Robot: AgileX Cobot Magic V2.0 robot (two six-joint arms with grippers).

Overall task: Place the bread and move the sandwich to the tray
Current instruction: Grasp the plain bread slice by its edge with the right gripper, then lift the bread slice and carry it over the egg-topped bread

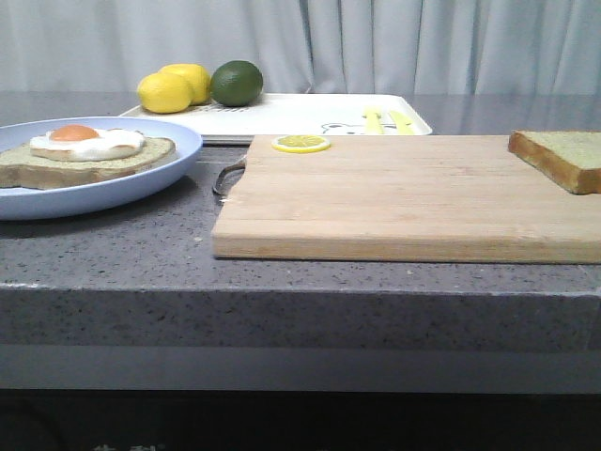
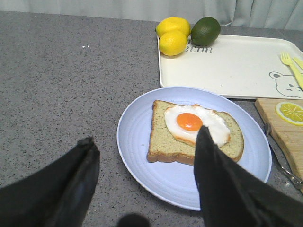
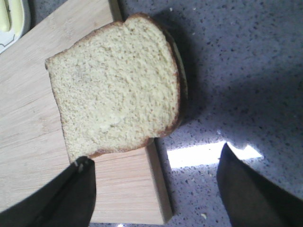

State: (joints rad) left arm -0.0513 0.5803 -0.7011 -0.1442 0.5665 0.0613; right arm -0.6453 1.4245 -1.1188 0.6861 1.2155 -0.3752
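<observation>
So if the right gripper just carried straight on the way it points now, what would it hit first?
Most likely the bread, which lies directly ahead of the open right gripper, overhanging the edge of the wooden cutting board. One finger looks lined up with the bare countertop instead; depth is hard to judge.

Both wrist views show broad, matte black, tapering jaws with rounded tips.
</observation>
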